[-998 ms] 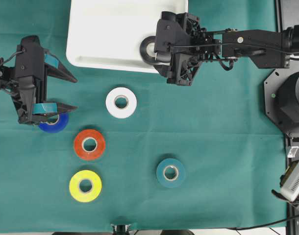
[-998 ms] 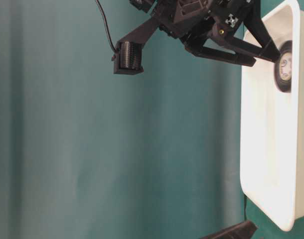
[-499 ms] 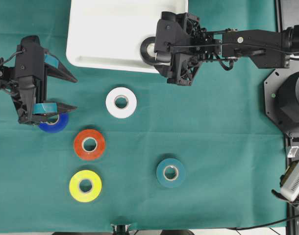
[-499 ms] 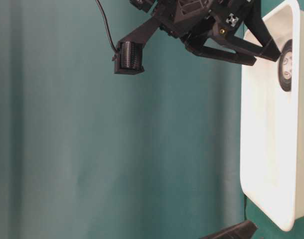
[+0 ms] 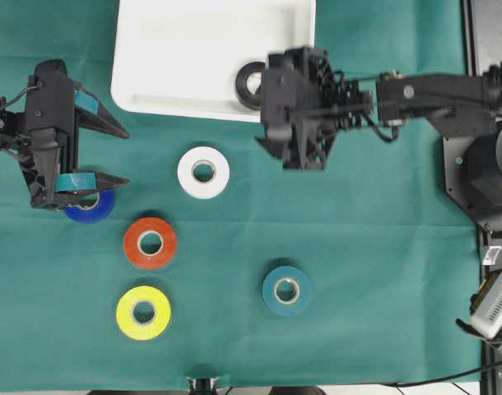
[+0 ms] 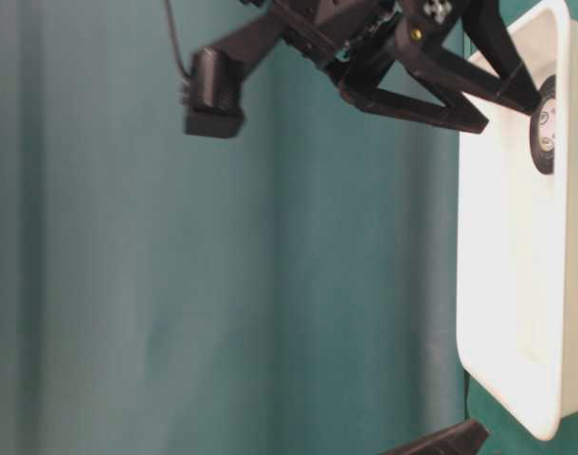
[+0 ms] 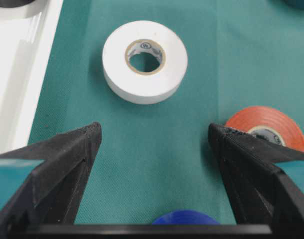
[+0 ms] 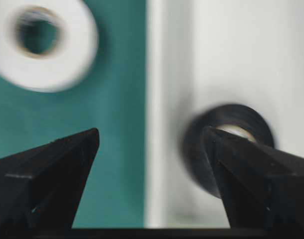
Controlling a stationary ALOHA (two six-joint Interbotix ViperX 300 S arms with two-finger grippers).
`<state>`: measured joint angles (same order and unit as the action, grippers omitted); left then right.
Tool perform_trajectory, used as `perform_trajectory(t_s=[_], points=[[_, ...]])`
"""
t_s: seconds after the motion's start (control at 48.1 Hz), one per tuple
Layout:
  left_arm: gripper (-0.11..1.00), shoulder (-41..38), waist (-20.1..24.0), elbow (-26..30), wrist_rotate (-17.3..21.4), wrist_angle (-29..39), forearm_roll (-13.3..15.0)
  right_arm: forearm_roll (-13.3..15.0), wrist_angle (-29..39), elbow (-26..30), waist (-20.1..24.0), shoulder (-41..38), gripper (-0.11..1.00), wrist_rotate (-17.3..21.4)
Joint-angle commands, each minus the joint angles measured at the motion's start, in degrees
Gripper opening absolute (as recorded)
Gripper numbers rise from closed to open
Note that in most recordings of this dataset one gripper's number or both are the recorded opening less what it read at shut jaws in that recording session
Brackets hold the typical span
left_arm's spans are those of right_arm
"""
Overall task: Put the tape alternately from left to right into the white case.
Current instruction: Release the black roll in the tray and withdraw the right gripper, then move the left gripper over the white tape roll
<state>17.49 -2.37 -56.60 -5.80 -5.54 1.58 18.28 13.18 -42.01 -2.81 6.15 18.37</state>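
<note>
The white case (image 5: 193, 58) lies at the top of the green cloth, and a black tape roll (image 5: 251, 85) lies flat in its near right corner. My right gripper (image 5: 263, 111) hovers open over the case's near rim (image 8: 167, 124), beside the black roll (image 8: 204, 149), holding nothing. At the left, my left gripper (image 5: 115, 156) is open and empty, with the blue roll (image 5: 90, 206) partly under its lower finger. On the cloth lie the white (image 5: 203, 172), red (image 5: 150, 243), yellow (image 5: 143, 312) and teal (image 5: 286, 290) rolls.
The right arm's base (image 5: 481, 164) stands at the right edge of the cloth. In the left wrist view the white roll (image 7: 144, 62) lies ahead, the red roll (image 7: 266, 127) to the right and the case wall (image 7: 17, 74) to the left.
My right gripper has drawn back from over the black roll toward the case's near rim, staying open. The black roll stays in the case. The left arm has not moved.
</note>
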Motion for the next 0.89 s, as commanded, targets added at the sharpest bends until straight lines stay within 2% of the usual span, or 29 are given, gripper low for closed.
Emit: perform_trajectory(t_s=[0.0, 0.374, 0.603, 0.874], points=[[0.95, 0.44, -0.18, 0.7, 0.0, -0.18, 0.0, -0.18, -0.35, 0.7, 2.37, 1.58, 0.84, 0.09], [0.95, 0.44, -0.18, 0.7, 0.0, -0.26, 0.0, -0.18, -0.88, 0.7, 10.2, 1.58, 0.84, 0.09], [0.95, 0.44, -0.18, 0.7, 0.0, -0.26, 0.09, -0.18, -0.79, 0.0, 12.04, 1.58, 0.84, 0.53], [0.95, 0.44, -0.18, 0.7, -0.09, -0.26, 0.09, -0.18, -0.88, -0.62, 12.13, 1.58, 0.84, 1.85]])
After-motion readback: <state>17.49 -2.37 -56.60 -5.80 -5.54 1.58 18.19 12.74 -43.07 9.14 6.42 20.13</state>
